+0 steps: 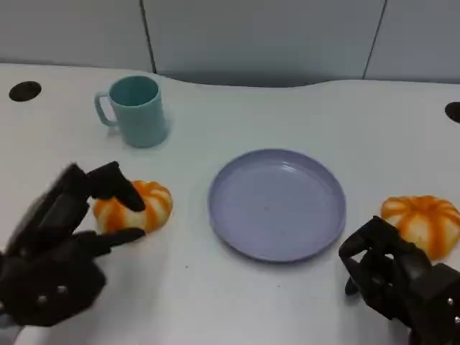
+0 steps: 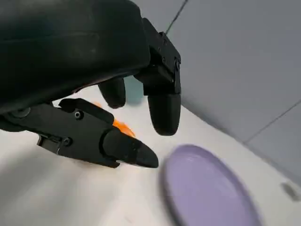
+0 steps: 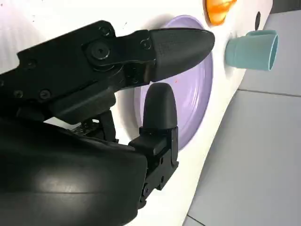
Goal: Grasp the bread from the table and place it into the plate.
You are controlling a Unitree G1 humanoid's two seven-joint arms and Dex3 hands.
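Observation:
An orange-and-white round bread (image 1: 136, 206) lies on the white table left of the lavender plate (image 1: 277, 203). My left hand (image 1: 57, 251) reaches toward it with fingers partly open, not closed on it. In the left wrist view a sliver of the bread (image 2: 121, 127) shows between the fingers of the left hand (image 2: 70, 52), with the plate (image 2: 211, 188) beyond. My right hand (image 1: 402, 280) rests at the table's front right, fingers curled in, holding nothing.
A second orange-and-white bread (image 1: 424, 221) sits right of the plate, just beyond my right hand. A teal mug (image 1: 136, 109) stands at the back left. The right wrist view shows the plate (image 3: 197, 94), the mug (image 3: 251, 49) and the far bread (image 3: 218, 9).

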